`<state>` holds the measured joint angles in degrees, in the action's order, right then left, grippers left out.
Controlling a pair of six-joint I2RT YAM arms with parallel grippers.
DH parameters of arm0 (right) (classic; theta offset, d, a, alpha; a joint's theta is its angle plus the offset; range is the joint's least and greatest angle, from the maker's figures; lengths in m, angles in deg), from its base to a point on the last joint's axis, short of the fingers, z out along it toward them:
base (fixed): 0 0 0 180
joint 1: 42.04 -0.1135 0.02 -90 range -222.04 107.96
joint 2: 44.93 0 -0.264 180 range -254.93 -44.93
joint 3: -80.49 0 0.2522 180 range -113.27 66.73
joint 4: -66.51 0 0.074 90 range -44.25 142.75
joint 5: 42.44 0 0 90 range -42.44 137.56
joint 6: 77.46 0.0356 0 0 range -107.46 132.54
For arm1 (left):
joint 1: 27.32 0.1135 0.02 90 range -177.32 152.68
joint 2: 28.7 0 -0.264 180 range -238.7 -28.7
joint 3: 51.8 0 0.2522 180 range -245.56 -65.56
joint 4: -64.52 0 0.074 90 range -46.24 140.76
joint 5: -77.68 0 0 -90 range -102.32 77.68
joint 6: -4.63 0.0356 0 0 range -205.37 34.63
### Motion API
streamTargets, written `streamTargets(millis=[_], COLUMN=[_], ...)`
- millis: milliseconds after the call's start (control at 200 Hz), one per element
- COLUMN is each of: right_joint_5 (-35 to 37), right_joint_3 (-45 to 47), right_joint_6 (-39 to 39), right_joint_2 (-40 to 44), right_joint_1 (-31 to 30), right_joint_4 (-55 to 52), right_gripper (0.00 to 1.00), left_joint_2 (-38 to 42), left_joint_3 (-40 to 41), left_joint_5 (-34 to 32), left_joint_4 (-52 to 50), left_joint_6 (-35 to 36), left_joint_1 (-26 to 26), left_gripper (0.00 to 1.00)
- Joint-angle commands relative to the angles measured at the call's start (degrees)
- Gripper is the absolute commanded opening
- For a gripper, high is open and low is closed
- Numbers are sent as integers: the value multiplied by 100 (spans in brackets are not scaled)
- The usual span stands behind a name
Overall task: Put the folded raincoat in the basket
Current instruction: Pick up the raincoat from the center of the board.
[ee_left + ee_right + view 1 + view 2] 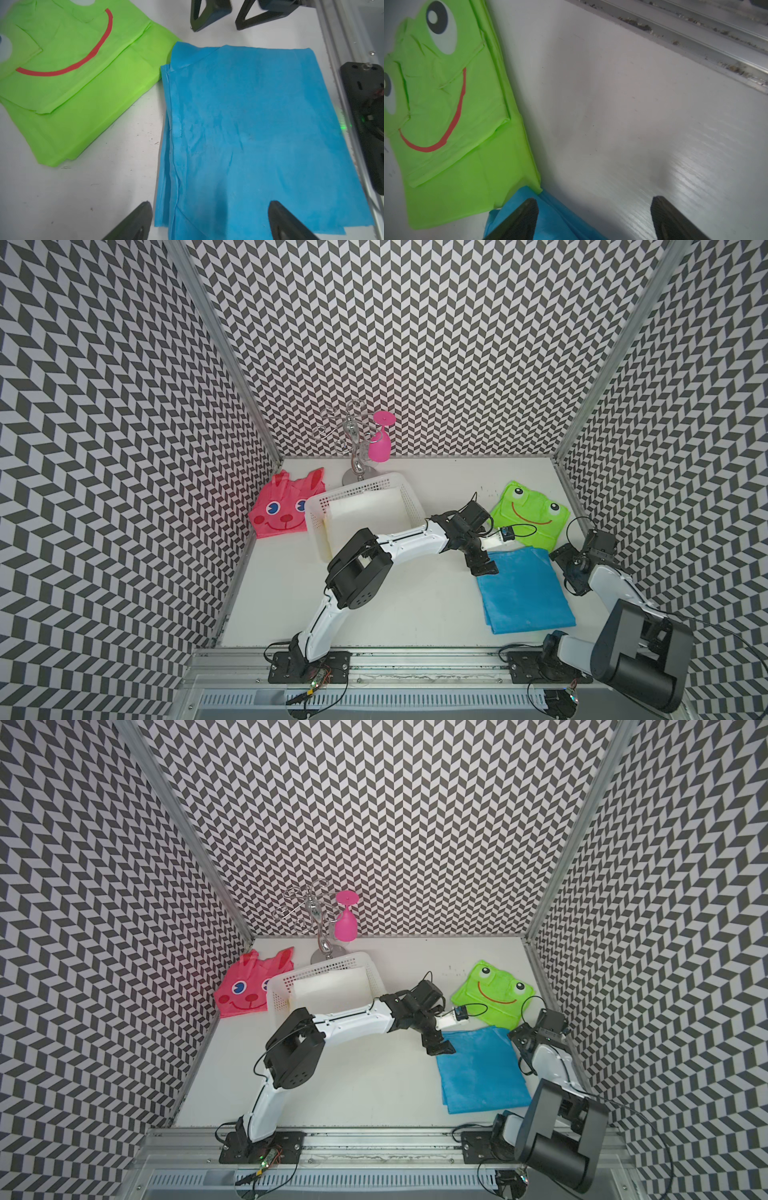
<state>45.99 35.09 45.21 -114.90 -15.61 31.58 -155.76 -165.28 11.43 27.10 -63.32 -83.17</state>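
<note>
A blue folded raincoat (523,589) (482,1069) lies flat on the white table at the front right, large in the left wrist view (249,124). My left gripper (485,568) (440,1048) (209,202) is open over its far left corner, one finger off the cloth's edge and one above it. At the raincoat's right far corner (550,218) my right gripper (567,572) (521,1048) (595,199) (216,27) stands open, one finger over the blue corner and one over bare table. Neither holds anything. The white lattice basket (361,488) (324,969) stands at the back left, partly behind my left arm.
A green frog raincoat (528,514) (494,990) (72,83) (446,124) touches the blue one's far edge. A pink bunny raincoat (282,510) (245,990) lies left of the basket. Behind the basket, a metal rack (355,439) holds a pink glass (380,443).
</note>
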Motion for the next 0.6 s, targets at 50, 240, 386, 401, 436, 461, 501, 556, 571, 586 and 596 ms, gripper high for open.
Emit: streamTargets(millis=[50, 240, 386, 401, 436, 461, 501, 556, 571, 586, 596], right_joint_5=[-175, -281, -486, -521, -588, -648, -780, -948, -994, -1038, -1080], right_joint_3=[-154, -248, -259, -268, -275, -274, -260, -234, -234, -231, -223], right_joint_6=[-211, -309, -348, -361, -371, -371, -405, -435, -446, -454, -469], right_joint_2=[331, 593, 722, 726, 731, 723, 707, 668, 654, 649, 638], right_joint_1=[28, 28, 28, 21, 19, 19, 22, 19, 19, 19, 19], right_joint_4=[113, 9, 8, 7, 2, -1, 28, 77, 90, 103, 111], right_gripper=[89, 90, 89, 89, 89, 89, 89, 89, 89, 89, 89], left_joint_2=[-442, -1141, -1355, -1356, -1360, -1367, -1381, -1391, -1391, -1385, -1383], left_joint_3=[-311, -797, -954, -948, -918, -897, -861, -785, -764, -747, -736], left_joint_5=[-181, 175, 118, 93, 4, -44, -110, -201, -208, -212, -212], left_joint_4=[190, -331, -557, -575, -609, -642, -698, -742, -770, -790, -807], left_joint_6=[-268, -357, -335, -314, -268, -206, -95, 32, 63, 116, 145], left_joint_1=[-26, -49, -66, -72, -81, -83, -81, -79, -75, -75, -75], left_gripper=[88, 75, 59, 57, 52, 49, 42, 30, 27, 25, 23])
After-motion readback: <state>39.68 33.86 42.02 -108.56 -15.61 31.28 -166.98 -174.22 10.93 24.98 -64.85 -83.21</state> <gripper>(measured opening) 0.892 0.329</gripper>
